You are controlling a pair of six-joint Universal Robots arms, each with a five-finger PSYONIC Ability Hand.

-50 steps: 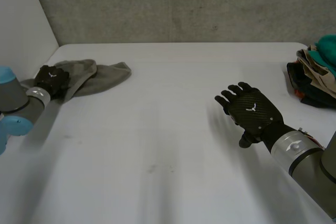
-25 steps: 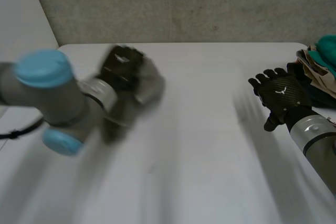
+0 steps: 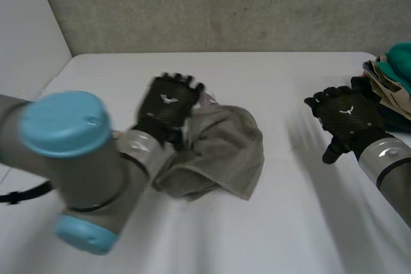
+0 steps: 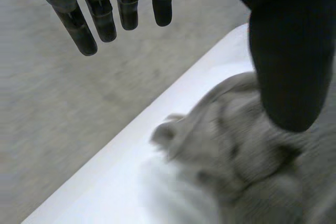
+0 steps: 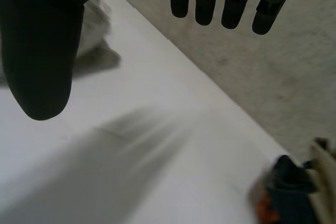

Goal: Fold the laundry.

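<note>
- While its straight fingers hold nothing, the left hand (image 3: 168, 102) hangs over the crumpled grey cloth (image 3: 225, 149) in the middle of the table (image 3: 270, 222).
- Right hand (image 3: 347, 115), spread and empty, near the clothes pile (image 3: 392, 88) at the right edge.

Plain grey-brown cloth (image 3: 221, 149) on a white table (image 3: 289, 222); the laundry pile (image 3: 390, 91) at the right edge shows teal, beige and dark layers.

The left robot hand (image 3: 168, 104), back upward at the end of the bent left arm (image 3: 70, 158), has its fingers (image 4: 100, 17) straight and its thumb (image 4: 289, 56) set apart, while the right robot hand (image 3: 347, 115) on the right arm (image 3: 393, 174) hovers with fingers likewise straight and spread.
</note>
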